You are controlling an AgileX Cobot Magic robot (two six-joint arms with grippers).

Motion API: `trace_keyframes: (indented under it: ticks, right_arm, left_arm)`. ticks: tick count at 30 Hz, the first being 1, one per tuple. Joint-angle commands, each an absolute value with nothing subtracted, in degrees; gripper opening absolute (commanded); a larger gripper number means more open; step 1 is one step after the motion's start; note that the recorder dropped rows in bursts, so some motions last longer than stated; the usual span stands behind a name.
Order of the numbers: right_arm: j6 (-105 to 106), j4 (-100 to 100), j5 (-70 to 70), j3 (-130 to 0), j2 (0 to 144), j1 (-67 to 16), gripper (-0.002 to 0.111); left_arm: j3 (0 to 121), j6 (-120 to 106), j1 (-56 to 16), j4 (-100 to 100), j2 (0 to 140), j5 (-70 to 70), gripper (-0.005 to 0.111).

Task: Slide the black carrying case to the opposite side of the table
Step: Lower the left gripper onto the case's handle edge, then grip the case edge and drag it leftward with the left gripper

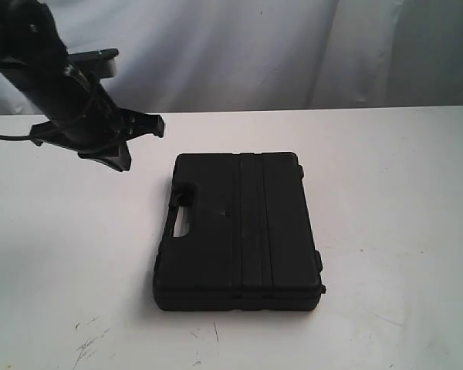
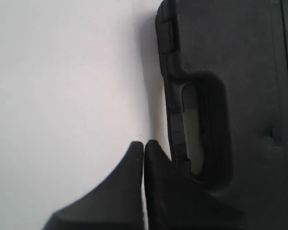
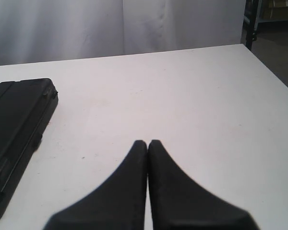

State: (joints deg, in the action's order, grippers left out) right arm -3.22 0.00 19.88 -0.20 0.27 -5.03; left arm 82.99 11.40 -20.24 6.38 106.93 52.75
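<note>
The black carrying case [image 1: 239, 230] lies flat on the white table [image 1: 401, 193], its handle cut-out [image 1: 180, 223] facing left. In the left wrist view the case [image 2: 245, 86] and its handle slot [image 2: 194, 139] lie close beside my left gripper [image 2: 144, 145], which is shut with nothing in it. In the exterior view the left gripper [image 1: 127, 158] hangs well above the table, left of the case's far left corner. My right gripper [image 3: 147, 143] is shut and empty, over bare table, with the case's edge [image 3: 19, 124] off to one side. The right arm does not show in the exterior view.
A white curtain [image 1: 255, 46] hangs behind the table's far edge. Faint dark scuff marks [image 1: 89, 343] lie near the front left. The right wrist view shows the table's corner [image 3: 242, 48] with dark floor beyond it.
</note>
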Motion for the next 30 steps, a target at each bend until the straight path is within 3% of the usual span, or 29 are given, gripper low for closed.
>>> trace_keyframes:
  ticks: [1, 5, 9, 27, 30]
  right_arm:
    - [-3.3, -0.5, 19.8, 0.0, 0.0, -5.1, 0.0]
    - [-3.3, -0.5, 19.8, 0.0, 0.0, -5.1, 0.0]
    - [-3.3, -0.5, 19.8, 0.0, 0.0, -5.1, 0.0]
    - [-3.3, -0.5, 19.8, 0.0, 0.0, -5.1, 0.0]
    - [-3.3, -0.5, 19.8, 0.0, 0.0, -5.1, 0.0]
  left_arm:
    - [85.6, 11.9, -22.0, 5.7, 111.5, 52.3, 0.011]
    - [87.4, 11.6, -23.1, 6.0, 115.4, 51.3, 0.033]
    - [88.4, 11.6, -23.3, 6.8, 118.0, 49.4, 0.047]
    - [91.4, 6.0, -23.3, 12.8, 126.9, 50.2, 0.046]
    - [91.4, 6.0, -23.3, 12.7, 127.4, 50.2, 0.038]
